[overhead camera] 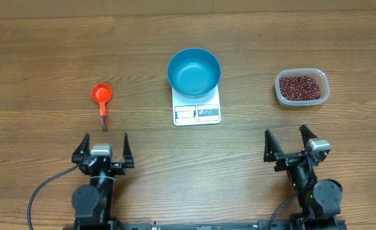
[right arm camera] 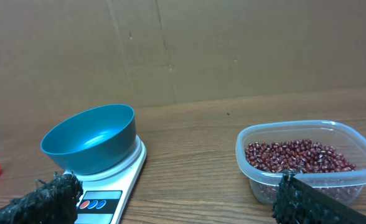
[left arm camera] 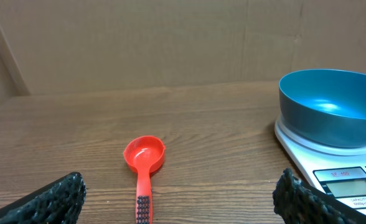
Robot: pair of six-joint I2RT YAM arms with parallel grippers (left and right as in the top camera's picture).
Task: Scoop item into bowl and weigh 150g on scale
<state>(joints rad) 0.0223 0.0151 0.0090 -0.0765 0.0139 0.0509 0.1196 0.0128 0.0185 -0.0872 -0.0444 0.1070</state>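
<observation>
I see all three views bright and evenly lit from above, with no hard shadows. Inside the bowl (overhead camera: 194, 71) there is a soft pale glare, and under it only a faint shadow on the scale (overhead camera: 197, 112). In both wrist views my fingertips (left arm camera: 52, 199), nearer than the bowl, look sharp.

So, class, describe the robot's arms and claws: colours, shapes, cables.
Both arms are black, with rounded joint housings. The left claw and right claw each have two tapered black fingers and a small grey block near them. Wrist views show rough black pads. A black cable loops from each base.
</observation>
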